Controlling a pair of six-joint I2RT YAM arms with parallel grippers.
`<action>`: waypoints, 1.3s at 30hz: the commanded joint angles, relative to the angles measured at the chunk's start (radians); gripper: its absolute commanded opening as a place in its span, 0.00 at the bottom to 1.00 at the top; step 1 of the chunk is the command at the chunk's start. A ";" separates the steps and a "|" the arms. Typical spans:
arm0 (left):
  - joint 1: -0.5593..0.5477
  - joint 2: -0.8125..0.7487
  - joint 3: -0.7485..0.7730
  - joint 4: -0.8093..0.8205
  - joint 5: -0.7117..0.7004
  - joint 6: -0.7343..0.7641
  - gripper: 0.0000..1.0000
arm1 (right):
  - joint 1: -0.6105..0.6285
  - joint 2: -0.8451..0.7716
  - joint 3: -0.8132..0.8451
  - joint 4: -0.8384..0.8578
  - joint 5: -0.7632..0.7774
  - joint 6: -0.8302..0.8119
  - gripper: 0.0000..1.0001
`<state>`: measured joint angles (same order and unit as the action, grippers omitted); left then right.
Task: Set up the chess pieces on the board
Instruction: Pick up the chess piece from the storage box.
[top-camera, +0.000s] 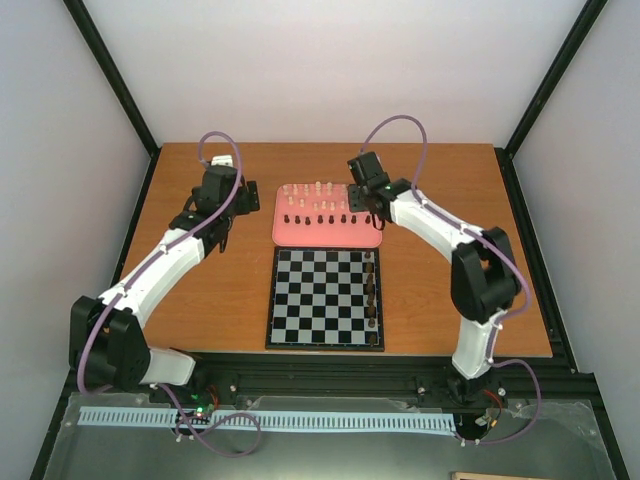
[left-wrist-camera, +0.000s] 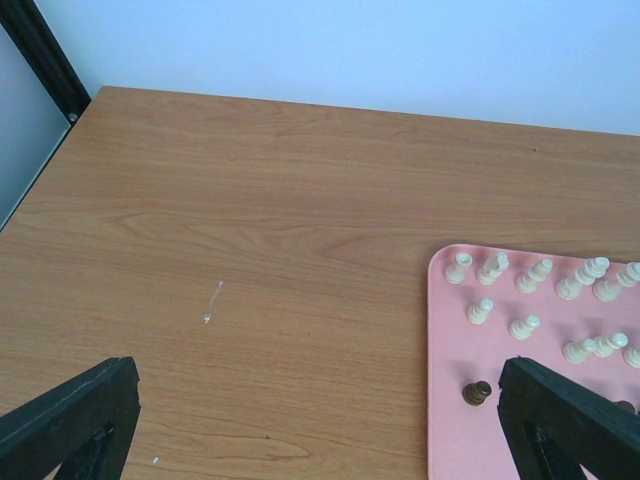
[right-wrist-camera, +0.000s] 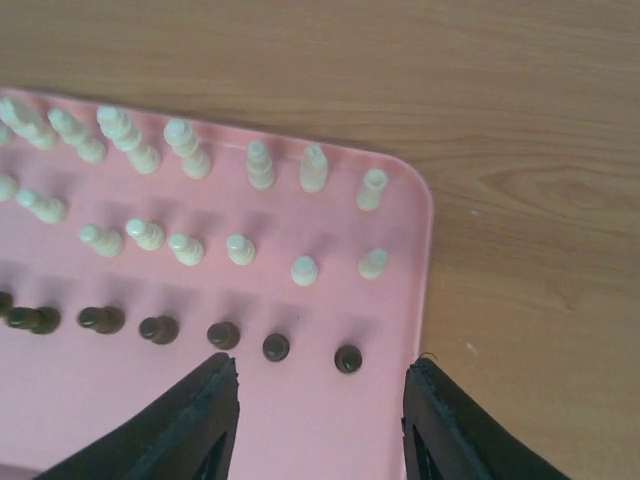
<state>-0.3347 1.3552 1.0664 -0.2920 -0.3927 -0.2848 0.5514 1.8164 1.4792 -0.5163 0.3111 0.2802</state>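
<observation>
Black wedge fingers on the right gripper (right-wrist-camera: 320, 375) are standing apart with nothing between them, so it's open and empty, hanging over the near right corner of the pink rounded-corner plastic tray (right-wrist-camera: 405, 215). Just ahead of the tips is a row of tiny dark brown-black chess pieces (right-wrist-camera: 275, 347), and past those are two rows of pale cream chess pieces (right-wrist-camera: 240, 248), all upright. Nearer my base, the flat black-and-white checkered board (top-camera: 310, 300) sits right next to the tray on the brown wooden table (top-camera: 230, 300), with one line of dark pieces (top-camera: 372, 295) along its right edge. So I'd say roughly a quarter done: one dark row and every cream piece I can see are yet to go. The left gripper (left-wrist-camera: 318, 385) is spread wide, empty, by the tray's left side.
</observation>
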 joint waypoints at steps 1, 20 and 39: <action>0.002 0.026 0.011 0.025 -0.027 -0.007 1.00 | -0.045 0.136 0.076 0.036 -0.120 -0.055 0.45; 0.002 0.074 0.032 0.028 -0.043 0.000 1.00 | -0.114 0.300 0.086 0.056 -0.141 -0.049 0.35; 0.002 0.080 0.033 0.028 -0.051 -0.001 1.00 | -0.132 0.329 0.074 0.050 -0.178 -0.044 0.27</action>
<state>-0.3347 1.4261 1.0668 -0.2844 -0.4267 -0.2848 0.4271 2.1387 1.5612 -0.4675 0.1402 0.2321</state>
